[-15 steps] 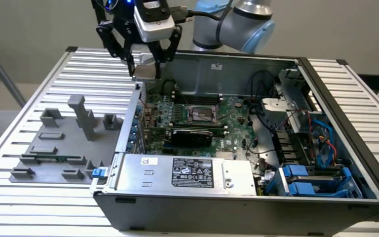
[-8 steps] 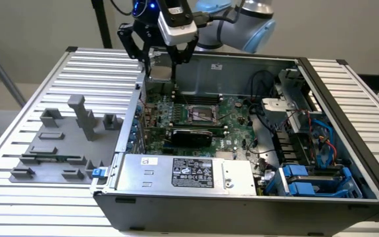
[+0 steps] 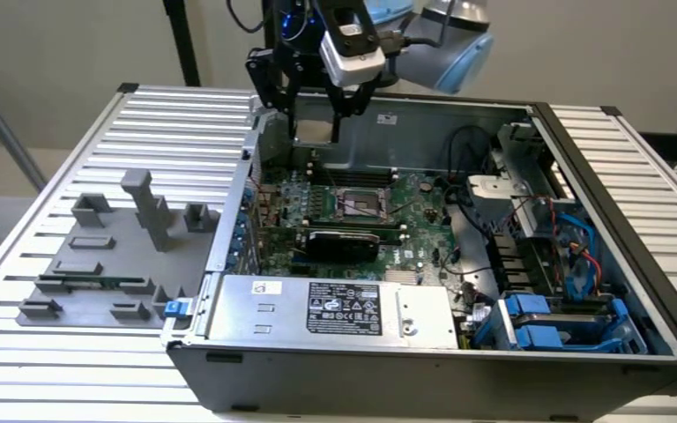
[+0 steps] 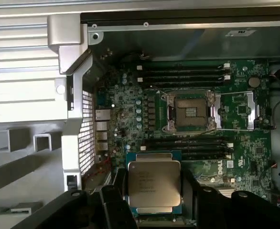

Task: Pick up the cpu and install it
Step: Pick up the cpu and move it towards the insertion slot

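Note:
The cpu (image 4: 154, 183), a pale silvery square chip with a thin dark rim, sits level between my black fingers (image 4: 117, 191). My gripper (image 4: 154, 200) is shut on the cpu by two opposite edges. In the exterior view the gripper (image 3: 315, 119) hangs over the back left corner of the open computer case, with the cpu (image 3: 315, 132) under it and above the green motherboard (image 3: 409, 198). The dark metal-framed socket (image 4: 189, 112) lies open and empty. The socket (image 3: 365, 207) sits nearer the board's middle than the gripper.
A silver power supply (image 3: 332, 308) with a black label fills the case's front. Cables and blue drive bays (image 3: 562, 322) crowd the exterior view's right. A grey fixture (image 3: 115, 256) stands on the slatted table outside the case's left wall (image 3: 239, 203). Memory slots (image 4: 183, 74) flank the socket.

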### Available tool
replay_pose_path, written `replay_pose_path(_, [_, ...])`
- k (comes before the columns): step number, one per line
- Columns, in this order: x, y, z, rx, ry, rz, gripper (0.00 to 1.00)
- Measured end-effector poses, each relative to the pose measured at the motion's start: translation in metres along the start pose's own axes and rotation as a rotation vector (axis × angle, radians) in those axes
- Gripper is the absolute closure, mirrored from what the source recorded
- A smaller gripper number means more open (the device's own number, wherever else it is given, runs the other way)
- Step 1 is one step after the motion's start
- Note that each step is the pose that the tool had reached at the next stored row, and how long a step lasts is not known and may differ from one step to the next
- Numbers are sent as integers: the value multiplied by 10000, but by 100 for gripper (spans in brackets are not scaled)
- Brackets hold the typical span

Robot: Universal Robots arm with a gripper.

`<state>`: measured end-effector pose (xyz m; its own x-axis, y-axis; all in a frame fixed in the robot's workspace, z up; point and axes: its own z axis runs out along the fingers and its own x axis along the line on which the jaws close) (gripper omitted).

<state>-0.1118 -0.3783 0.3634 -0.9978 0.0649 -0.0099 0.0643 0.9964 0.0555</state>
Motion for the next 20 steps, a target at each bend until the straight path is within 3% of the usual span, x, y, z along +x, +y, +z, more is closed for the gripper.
replay_pose_path(20, [-686,558,402,1,0,0,45])
